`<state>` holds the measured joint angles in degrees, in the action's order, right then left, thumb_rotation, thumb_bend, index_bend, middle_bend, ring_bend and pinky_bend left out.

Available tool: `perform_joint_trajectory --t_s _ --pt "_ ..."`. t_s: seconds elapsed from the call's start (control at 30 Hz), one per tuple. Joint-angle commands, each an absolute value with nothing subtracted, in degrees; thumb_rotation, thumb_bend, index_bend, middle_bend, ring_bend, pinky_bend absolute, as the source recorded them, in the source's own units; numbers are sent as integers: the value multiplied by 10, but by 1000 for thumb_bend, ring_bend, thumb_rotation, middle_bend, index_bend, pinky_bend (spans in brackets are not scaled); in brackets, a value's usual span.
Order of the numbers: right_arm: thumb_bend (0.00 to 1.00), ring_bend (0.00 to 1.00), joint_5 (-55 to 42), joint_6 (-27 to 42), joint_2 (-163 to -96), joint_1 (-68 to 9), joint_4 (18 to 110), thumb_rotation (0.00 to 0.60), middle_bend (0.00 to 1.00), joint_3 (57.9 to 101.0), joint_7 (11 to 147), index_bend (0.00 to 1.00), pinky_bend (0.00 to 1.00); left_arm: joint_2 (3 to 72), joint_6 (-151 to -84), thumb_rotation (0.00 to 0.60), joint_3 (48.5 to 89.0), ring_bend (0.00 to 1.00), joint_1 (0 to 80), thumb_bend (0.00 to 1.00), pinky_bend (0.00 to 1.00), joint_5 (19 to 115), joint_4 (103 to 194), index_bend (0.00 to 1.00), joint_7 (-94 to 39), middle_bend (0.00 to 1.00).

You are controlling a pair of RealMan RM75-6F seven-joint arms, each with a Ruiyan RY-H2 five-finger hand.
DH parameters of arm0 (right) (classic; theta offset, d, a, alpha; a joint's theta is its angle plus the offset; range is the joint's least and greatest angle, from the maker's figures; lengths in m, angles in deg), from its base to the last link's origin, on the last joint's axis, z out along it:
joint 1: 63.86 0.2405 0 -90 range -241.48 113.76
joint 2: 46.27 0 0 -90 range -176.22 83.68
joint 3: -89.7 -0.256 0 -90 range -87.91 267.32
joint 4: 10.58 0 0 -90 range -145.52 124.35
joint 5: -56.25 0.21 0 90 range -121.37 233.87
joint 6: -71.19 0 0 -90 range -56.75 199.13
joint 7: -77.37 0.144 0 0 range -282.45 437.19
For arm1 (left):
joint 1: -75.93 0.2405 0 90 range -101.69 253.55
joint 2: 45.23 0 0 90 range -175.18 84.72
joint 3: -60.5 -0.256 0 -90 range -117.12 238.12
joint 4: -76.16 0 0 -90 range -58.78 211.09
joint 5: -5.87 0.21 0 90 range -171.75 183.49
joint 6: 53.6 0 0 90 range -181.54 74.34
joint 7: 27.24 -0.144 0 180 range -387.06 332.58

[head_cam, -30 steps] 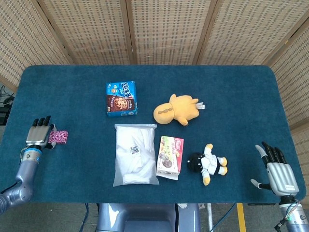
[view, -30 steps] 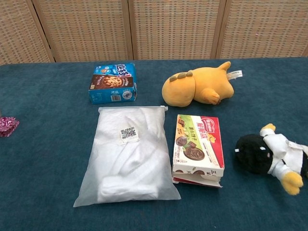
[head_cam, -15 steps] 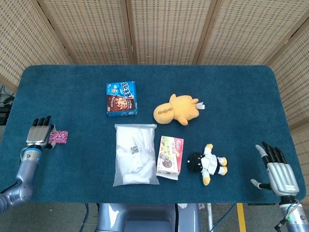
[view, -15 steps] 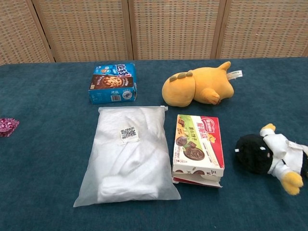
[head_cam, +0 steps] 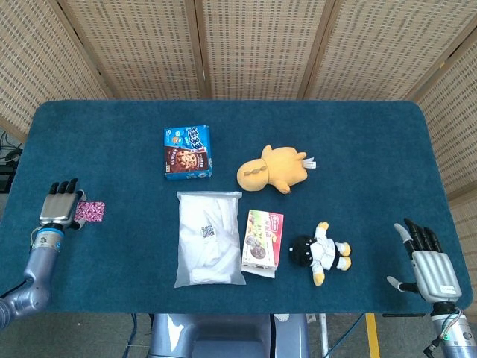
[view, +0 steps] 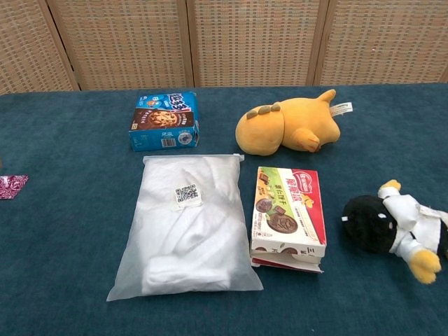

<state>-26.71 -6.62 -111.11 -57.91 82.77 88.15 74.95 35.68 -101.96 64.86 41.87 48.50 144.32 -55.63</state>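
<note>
Pink wrapped packet (head_cam: 90, 211) now lies flatter on the desk (head_cam: 358, 134) than a second ago, when it sat crumpled against the left hand (head_cam: 59, 207); nothing else has shifted. Left hand rests just beside the packet at the desk's left edge, fingers extended and apart, grasping nothing; whether fingertips touch the packet, can't tell. Right hand (head_cam: 426, 261) sits at the right edge, fingers spread, empty, well apart from the black-and-white plush (head_cam: 320, 252). Looks like the packet is freshly let go and lying free. A regrasp would mean curling the fingers over it from the left; it's thin and flat, so a pinch could slip. Middle: cookie box (head_cam: 187, 152), yellow plush (head_cam: 273, 169), white plastic bag (head_cam: 209, 237), chocolate box (head_cam: 262, 242) touching the bag's right edge.
</note>
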Motion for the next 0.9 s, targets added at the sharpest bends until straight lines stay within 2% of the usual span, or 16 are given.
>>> perform_joint_trajectory --t_s 0.03,0.33,0.5,0.57,0.73,0.9 --pt "0 0 -267 -66 -1111 -579 828 600 0 881 749 0 0 357 -1020 600 648 0 419 304 0 484 1442 287 -557 0" --pt "0 0 -267 -66 -1111 -579 828 600 0 882 750 0 0 354 -1026 600 653 0 422 302 0 482 1445 260 -552 0" --pt "0 0 -267 -66 -1110 -579 828 600 0 882 750 0 0 330 -1048 600 670 0 434 302 0 502 1491 205 -512 0" --pt "0 0 -268 -67 -1110 -579 828 600 0 882 749 0 0 306 -1087 600 676 0 453 301 0 538 1546 146 -478 0" --pt "0 0 -271 -71 -1110 -580 829 600 0 882 745 0 0 264 -1167 600 653 0 490 279 0 620 1633 10 -471 0" --pt "0 0 -273 -74 -1112 -581 828 600 0 882 738 0 0 231 -1252 600 617 0 540 277 0 699 1737 0 -473 0"
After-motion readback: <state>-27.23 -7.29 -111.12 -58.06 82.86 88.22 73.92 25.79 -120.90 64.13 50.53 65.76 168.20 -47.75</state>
